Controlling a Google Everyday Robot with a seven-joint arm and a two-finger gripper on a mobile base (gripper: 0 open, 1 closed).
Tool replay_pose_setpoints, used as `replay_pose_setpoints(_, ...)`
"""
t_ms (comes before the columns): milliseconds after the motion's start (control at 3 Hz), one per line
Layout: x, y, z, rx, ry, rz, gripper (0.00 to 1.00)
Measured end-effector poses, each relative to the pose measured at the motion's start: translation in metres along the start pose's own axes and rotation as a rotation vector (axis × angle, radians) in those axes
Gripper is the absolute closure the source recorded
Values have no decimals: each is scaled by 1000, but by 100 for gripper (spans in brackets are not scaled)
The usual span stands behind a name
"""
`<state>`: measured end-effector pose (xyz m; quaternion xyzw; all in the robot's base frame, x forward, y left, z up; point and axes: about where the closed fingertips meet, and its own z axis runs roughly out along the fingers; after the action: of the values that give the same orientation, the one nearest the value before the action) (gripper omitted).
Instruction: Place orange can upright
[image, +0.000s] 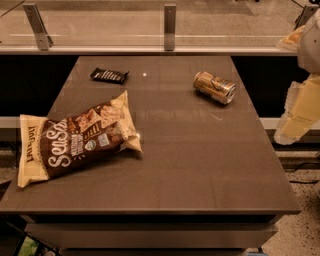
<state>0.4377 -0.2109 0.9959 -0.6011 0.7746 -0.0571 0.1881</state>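
At the far left, a chip bag (80, 137) is lying flat on the brown table (200, 170). Its brown-and-cream printed face is turned up, and its left end is reaching the table's left edge, seemingly a little past it. Behind the bag, toward the back left of the tabletop, 1 small black wrapped bar (109, 75) is lying flat, well apart from the bag. Along the back, a glass barrier with metal posts (170, 20) is running across the whole width.

Moving right, the orange can (215, 87) is lying on its side in the back right part of the table. Its coppery body is slanting from back left to front right, and 1 silver end is facing the front right. It is not standing upright, and nothing is touching it. It is well apart from both the bar and the bag.

At the far right edge of the view, the pale cream gripper (299, 112) is hanging beyond the table's right side, well apart from the can. It is open, and nothing can be seen in its hold.
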Motion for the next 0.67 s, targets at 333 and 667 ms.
replay_pose_setpoints(333, 0, 0, 0, 0, 0, 0, 0)
replay_pose_setpoints(667, 1, -5, -3, 5, -7, 17, 0)
